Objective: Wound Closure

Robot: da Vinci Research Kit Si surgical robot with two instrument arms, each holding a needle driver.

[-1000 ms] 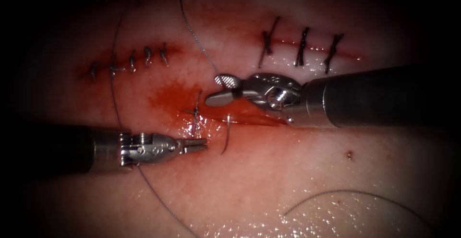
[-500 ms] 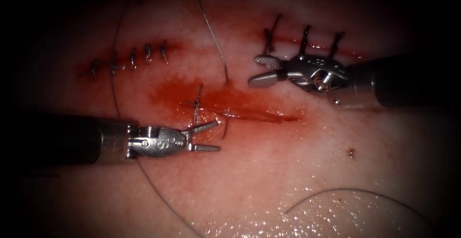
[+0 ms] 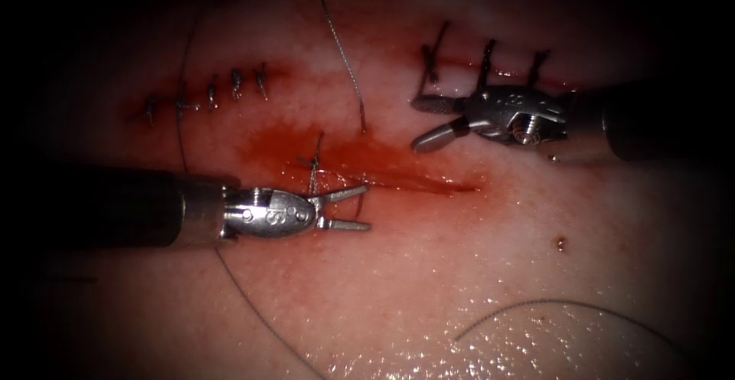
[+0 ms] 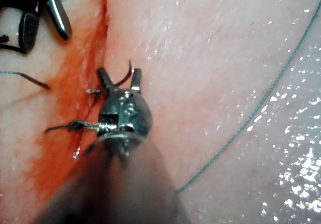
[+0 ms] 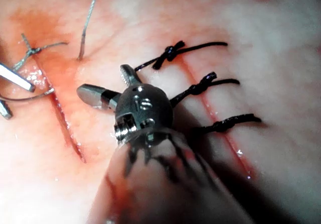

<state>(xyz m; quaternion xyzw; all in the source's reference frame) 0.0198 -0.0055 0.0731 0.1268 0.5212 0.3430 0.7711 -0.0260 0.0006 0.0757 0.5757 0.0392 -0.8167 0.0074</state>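
Left tool [image 3: 354,208] spread wide around needle [image 3: 360,205] – holding nothing. Needle lodged in tissue [image 3: 459,273] at cut [image 3: 413,182]. Right tool [image 3: 426,122] at two o'clock – agape, empty.

In the endoscope view the light is bright in the middle and fades to dark at the edges and corners. The ground behind everything is the tissue [image 3: 475,288], pale pink and wet. Little white sparkles [image 3: 429,357] of light shine on it near the front edge. Farther back, three dark stitches [image 3: 484,64] sit in a row on the right. A row of small grey stitches [image 3: 222,89] sits on the left. A tiny dark spot [image 3: 561,244] lies on the pale part.
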